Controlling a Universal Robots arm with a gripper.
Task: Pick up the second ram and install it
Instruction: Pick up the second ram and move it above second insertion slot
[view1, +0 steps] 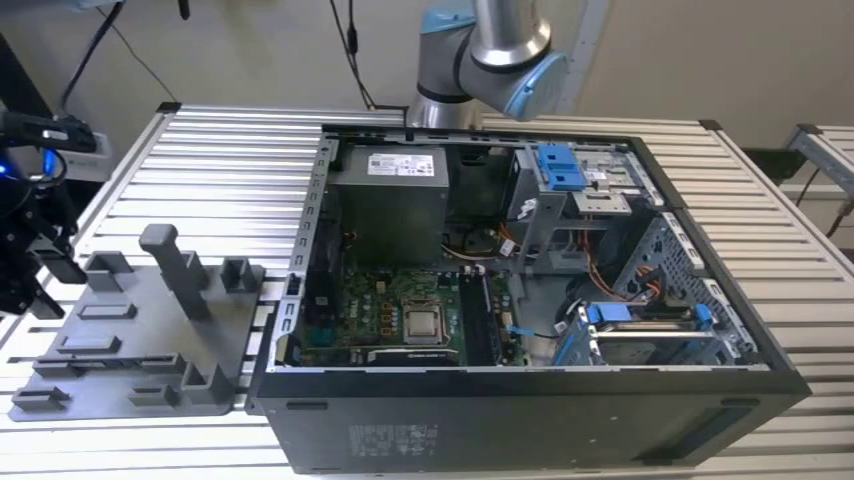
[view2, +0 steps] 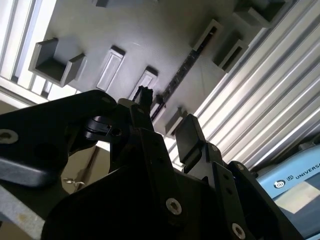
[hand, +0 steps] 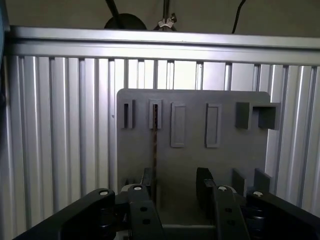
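Note:
The second ram (hand: 155, 131) is a thin dark stick standing on edge in a slot of the grey fixture plate (hand: 200, 170). In the second wrist view the ram (view2: 192, 57) runs as a dark line across the plate (view2: 150, 35). My gripper (hand: 177, 187) is open above the plate, holding nothing. The stick lies close to one black finger (hand: 148, 182), with the other finger (hand: 204, 186) well off to its side. In the exterior view the gripper (view1: 30, 262) hangs over the plate's (view1: 134, 345) edge at that view's far left.
An open computer case (view1: 534, 400) lies on the ribbed aluminium table (view1: 227, 170), with the motherboard (view1: 400, 320), a power supply (view1: 390, 190) and blue drive brackets (view1: 561, 165) inside. Upright pegs (view1: 171, 265) rise from the fixture plate. The arm's base (view1: 481, 50) stands behind the case.

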